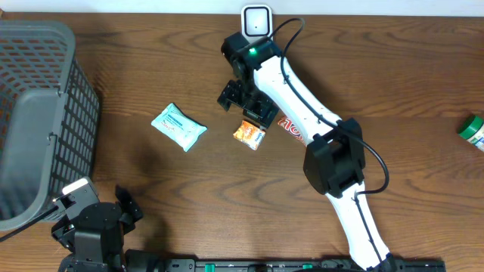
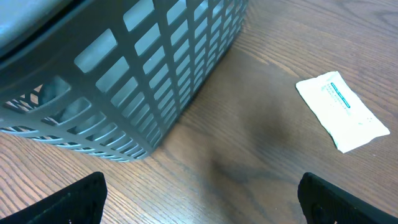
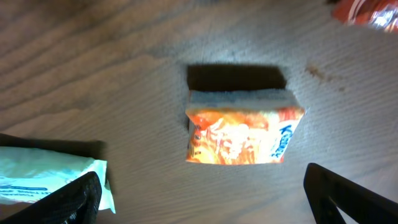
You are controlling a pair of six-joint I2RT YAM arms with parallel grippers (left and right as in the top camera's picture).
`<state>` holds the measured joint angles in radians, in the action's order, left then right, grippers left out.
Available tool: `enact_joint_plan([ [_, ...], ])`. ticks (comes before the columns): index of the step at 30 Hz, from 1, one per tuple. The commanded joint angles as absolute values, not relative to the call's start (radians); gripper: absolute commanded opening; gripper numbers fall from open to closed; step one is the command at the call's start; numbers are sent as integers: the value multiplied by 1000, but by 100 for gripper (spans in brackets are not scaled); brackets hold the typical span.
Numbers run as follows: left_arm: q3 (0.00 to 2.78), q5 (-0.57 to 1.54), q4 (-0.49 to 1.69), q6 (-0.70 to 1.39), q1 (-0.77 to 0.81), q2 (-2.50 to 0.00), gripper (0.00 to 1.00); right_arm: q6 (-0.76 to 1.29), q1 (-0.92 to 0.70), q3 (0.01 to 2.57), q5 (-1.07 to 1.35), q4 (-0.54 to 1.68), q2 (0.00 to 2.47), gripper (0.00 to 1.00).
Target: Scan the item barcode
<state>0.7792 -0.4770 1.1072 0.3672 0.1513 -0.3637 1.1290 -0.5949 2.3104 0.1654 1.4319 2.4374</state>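
Looking down from overhead, the white right arm (image 1: 302, 98) reaches from the near edge of the wooden counter (image 1: 151, 68) toward the far side. The right jaws hang just above and beside the orange snack packet (image 1: 249, 134), spread wide and holding nothing. The packet lies flat near the middle of the counter. A red packet (image 1: 290, 128) lies just to its right, partly under the arm, and a teal wipes packet (image 1: 178, 126) lies to its left, apart from it. A small white scanner (image 1: 257, 21) stands at the far edge, beyond the arm's wrist. A grey basket (image 1: 38, 113) fills the left side, and a green bottle (image 1: 473, 130) shows at the right edge. The left arm (image 1: 91, 227) sits in the near left corner.

The left wrist view shows the left jaws fully spread with nothing between them, one black finger (image 2: 74, 202) in each lower corner. The basket (image 2: 124, 81) wall stands to the left and the wipes packet (image 2: 342, 111) lies far right.

The right wrist view has the snack packet (image 3: 242, 134) centred on the bare wood between the wide-set fingers (image 3: 354, 196), touching neither. The wipes packet (image 3: 50, 177) shows at the near left, and the red packet (image 3: 367, 12) at the far right corner.
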Motion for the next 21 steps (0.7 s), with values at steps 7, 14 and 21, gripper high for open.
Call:
enact_joint_plan([
  [7, 781, -483, 1111, 372, 146, -364, 98, 1174, -623, 2286, 32, 1484, 2426, 99],
  [14, 781, -483, 1111, 372, 146, -364, 98, 1174, -620, 2262, 24, 1492, 2426, 99],
  [21, 781, -483, 1111, 372, 146, -364, 98, 1173, -616, 2117, 62, 1393, 2426, 99],
])
